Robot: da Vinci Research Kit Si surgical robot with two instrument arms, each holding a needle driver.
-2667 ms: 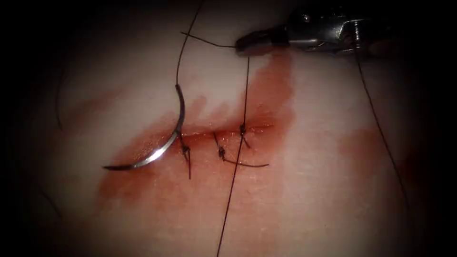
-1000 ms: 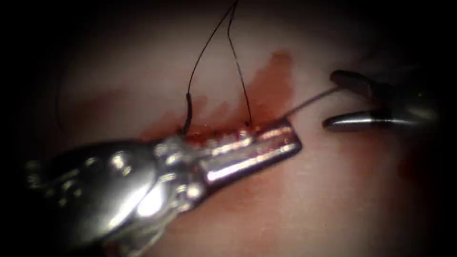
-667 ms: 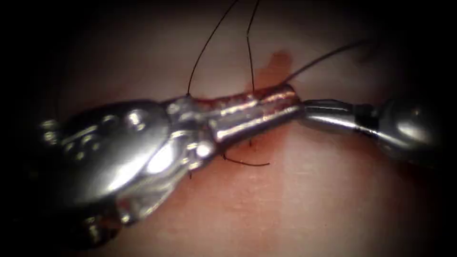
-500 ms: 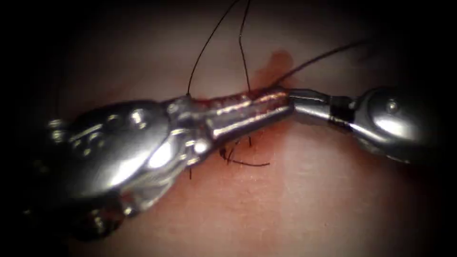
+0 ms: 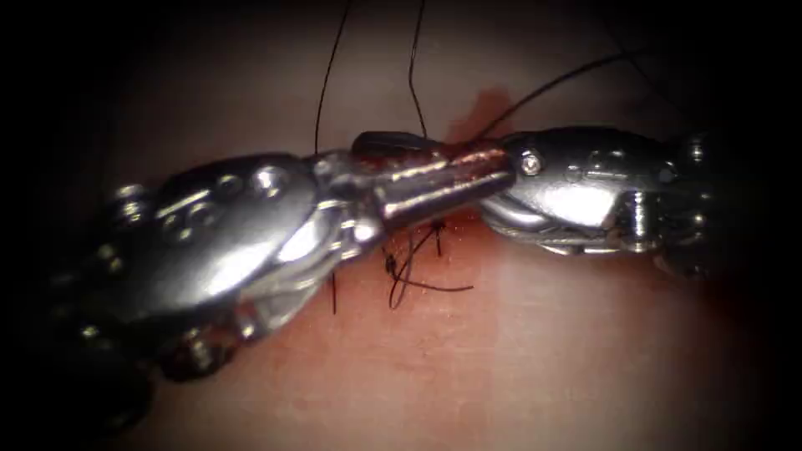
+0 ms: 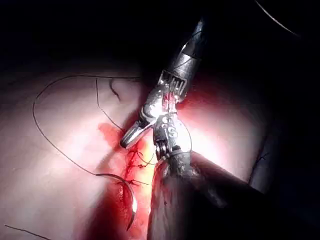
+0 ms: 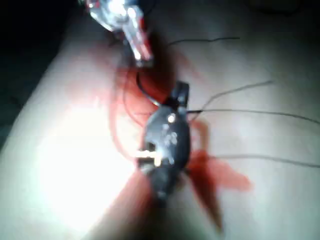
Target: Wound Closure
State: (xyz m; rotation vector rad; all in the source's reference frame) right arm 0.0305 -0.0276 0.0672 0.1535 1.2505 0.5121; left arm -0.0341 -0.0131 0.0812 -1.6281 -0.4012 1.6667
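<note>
Left wrist view: needle on tissue near left tool, right tool; grips unclear.

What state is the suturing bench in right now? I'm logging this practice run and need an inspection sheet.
Surface: pale pork tissue, stained with red fluid around the cut.
Job's things: curved steel needle lies on the tissue, apart from both tools; black thread rises from the stitches.
Clutter: short thread tails at the knots.
Grippers: left tool and right tool are close together over the cut; what either holds cannot be told.
Cables: nothing seen.
Surroundings: dark beyond the tissue.
</note>
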